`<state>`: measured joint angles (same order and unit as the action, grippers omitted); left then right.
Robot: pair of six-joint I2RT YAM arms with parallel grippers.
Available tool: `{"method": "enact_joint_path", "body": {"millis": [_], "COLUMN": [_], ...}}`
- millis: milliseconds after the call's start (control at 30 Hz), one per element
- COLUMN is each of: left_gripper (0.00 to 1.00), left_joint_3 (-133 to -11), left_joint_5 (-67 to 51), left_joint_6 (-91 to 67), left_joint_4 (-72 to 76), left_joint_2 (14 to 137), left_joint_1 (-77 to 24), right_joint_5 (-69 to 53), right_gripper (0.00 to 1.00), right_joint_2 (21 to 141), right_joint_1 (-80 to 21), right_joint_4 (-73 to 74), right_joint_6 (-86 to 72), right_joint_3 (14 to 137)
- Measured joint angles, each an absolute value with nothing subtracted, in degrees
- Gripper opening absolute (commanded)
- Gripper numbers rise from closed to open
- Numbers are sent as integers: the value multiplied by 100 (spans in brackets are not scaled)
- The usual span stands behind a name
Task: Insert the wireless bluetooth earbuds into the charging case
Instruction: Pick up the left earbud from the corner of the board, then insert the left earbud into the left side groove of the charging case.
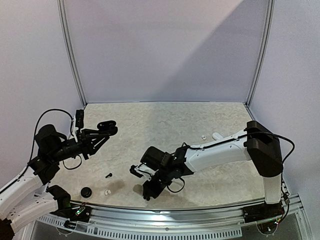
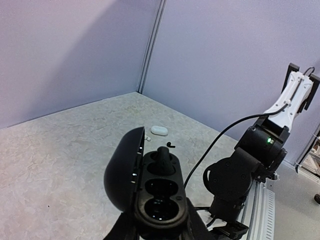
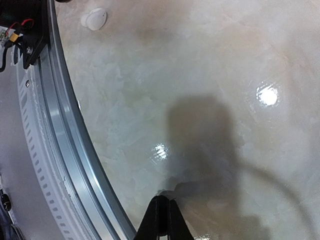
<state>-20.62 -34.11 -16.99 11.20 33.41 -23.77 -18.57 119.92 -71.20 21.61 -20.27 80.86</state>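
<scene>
— Where is the case (image 2: 150,192) held?
— It is gripped, lid open, by the left gripper (image 1: 94,136), raised near the left edge of the table (image 1: 165,120). A black earbud (image 2: 162,156) is seen standing in its end socket.
— And the right gripper (image 3: 161,202)?
— It is clenched on nothing, low by the near edge. A white earbud (image 3: 94,19) and a second black earbud (image 1: 108,175) are seen lying toward the near-left corner.

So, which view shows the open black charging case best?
The left wrist view: the charging case fills the foreground, lid open, wells visible. The top external view shows only a small dark shape in the left gripper. The right wrist view does not show it.
</scene>
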Motion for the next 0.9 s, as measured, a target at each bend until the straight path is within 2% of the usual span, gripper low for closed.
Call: {"method": "enact_joint_path", "body": {"millis": [300,533,700,900], "left_gripper": [0,0,0,0], "left_joint_3": [-2062,-2067,-2176,-2373], "left_joint_5": [-3697,-4348,-4737,-4886], "left_joint_6": [-1409,-646,-51,82], "left_joint_4": [1116,976,827,827], "left_joint_2": [3341,3352,3437,3693], "left_joint_1": [-2375,-2383,-2504,-2932], "right_joint_5": [-1763,-1059,-298,325], "right_gripper": [0,0,0,0], "right_joint_2": [11817,10796,9771,9647], "right_joint_1": [-7120,-7140,-7378,-7909], "right_joint_4": [2296,2746,2908,2770], "right_joint_6": [-2005,-1592,-891,108], "right_joint_3": [8018,8289,9096,10602]}}
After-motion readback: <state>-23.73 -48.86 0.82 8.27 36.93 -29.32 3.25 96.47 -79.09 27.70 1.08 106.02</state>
